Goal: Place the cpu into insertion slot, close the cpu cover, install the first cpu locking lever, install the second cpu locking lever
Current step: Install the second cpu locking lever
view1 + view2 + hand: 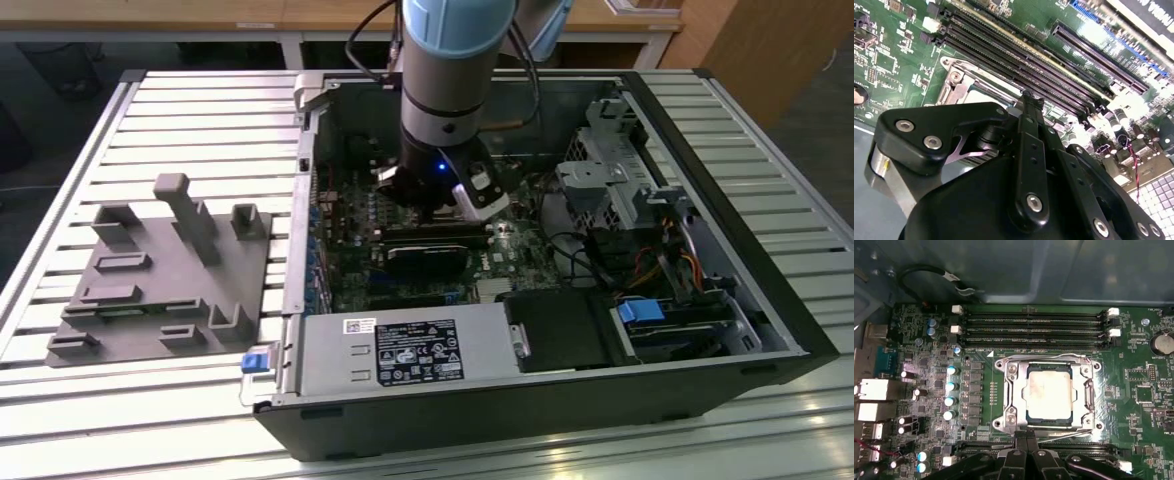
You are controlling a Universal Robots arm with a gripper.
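The cpu (1048, 392) lies seated in the insertion slot (1024, 393) with the cpu cover (1015, 390) framing it flat on the green board — so the gripper (1026, 440), fingers pressed together on nothing, sits just beside the cover's edge, likely working a locking lever.

Bright light falls on the slatted desk (160, 120) in the exterior view, but the inside of the computer case (534, 400) is dark and shadowy. In the first wrist view the cpu (1049, 392) shines pale with glare. Up close, the black pincer (1026, 107) looks blurry.
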